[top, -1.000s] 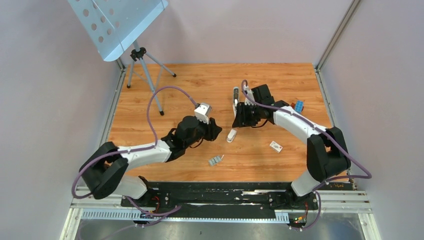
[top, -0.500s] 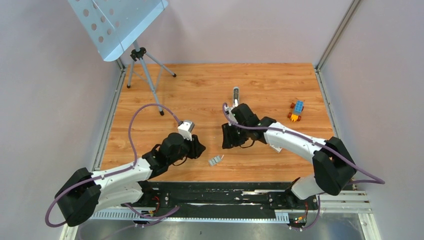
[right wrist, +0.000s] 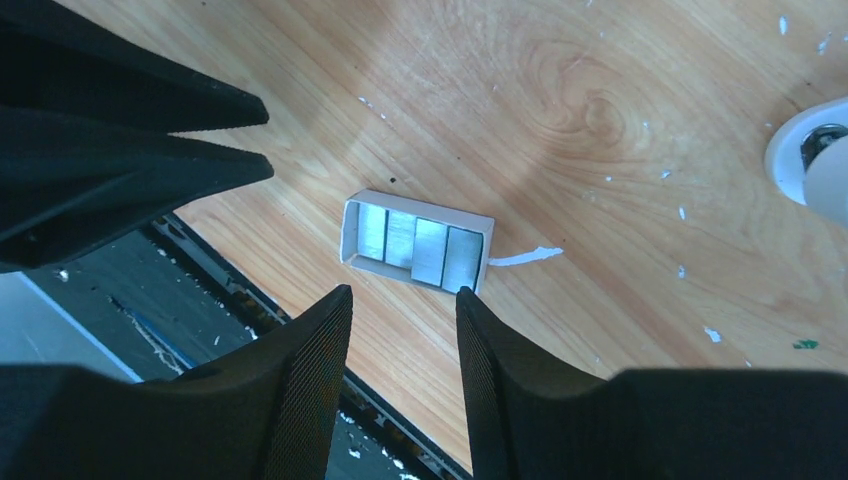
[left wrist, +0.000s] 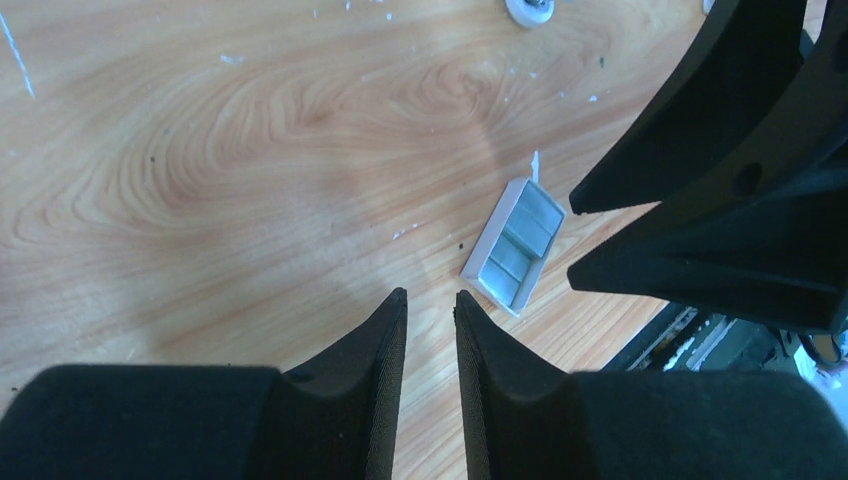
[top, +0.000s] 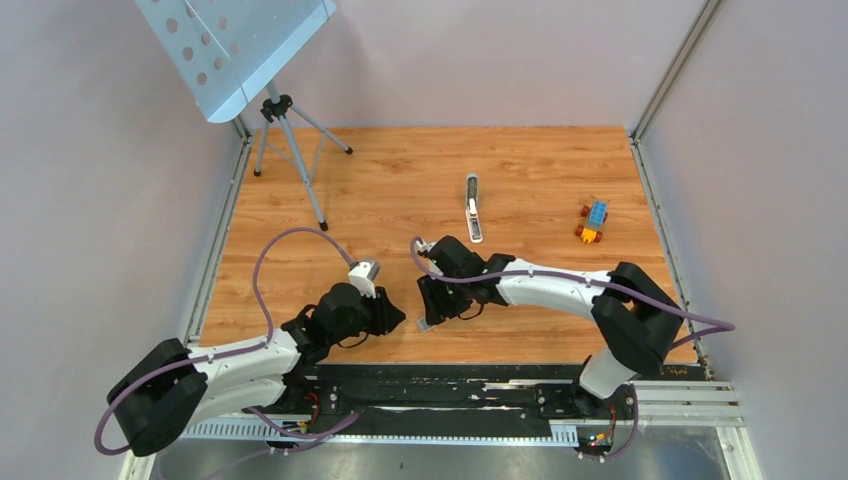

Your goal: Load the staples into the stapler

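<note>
right tool (right wrist: 402, 290): released, fingers apart, nothing between them, hanging tip-down just over the box (right wrist: 420, 207). left tool (left wrist: 430, 296): almost clenched, only a slit between the fingers, empty, tips pointing at the same box from the other side. The two tools are near each other, not touching. staples (right wrist: 416, 238): four short silvery strips side by side inside the small white open box, flat on the tabletop (top: 400, 170) close to its near edge. Neither tool touches them as far as the wrist views show. A thin white sliver (right wrist: 525, 256) sticks out at one corner of the box. stapler (top: 473, 207): lies flat well beyond both tools, toward mid-tabletop, apart from the staples. brick toy (top: 592, 222) sits right of it, near the right edge. tripod (top: 290, 150) with a perforated plate (top: 235, 50) stands at the far left corner.
</note>
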You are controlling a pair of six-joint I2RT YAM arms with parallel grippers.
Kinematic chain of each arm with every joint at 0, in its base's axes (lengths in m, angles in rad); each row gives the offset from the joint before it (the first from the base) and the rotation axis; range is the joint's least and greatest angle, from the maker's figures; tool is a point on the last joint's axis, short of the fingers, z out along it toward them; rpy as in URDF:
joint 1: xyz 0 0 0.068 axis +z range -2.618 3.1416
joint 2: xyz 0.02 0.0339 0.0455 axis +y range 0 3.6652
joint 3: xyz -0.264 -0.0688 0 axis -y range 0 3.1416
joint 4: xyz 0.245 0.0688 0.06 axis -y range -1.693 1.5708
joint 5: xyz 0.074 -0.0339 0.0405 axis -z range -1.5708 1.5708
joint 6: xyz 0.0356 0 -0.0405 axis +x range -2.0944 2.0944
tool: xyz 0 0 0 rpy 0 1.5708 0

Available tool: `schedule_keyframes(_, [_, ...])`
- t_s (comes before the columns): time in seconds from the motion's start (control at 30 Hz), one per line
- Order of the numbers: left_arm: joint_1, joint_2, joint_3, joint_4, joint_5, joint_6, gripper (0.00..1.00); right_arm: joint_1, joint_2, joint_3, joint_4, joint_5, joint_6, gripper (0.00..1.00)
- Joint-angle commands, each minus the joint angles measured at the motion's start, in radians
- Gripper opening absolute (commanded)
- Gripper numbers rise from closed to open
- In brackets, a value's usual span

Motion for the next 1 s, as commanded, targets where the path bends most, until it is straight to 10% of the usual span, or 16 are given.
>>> schedule_keyframes(0.0, [0.003, 0.018, -0.032, 0.091, 0.036, -0.047, 0.26, 0.030, 0.041, 0.042, -0.002, 0.045, 0.016, 0.47])
schedule_keyframes(0.97, [-0.038, 0.343, -0.072, 0.486, 0.105, -0.179, 0.18, 0.068, 0.105, 0.051, 0.041, 0.029, 0.047, 0.47])
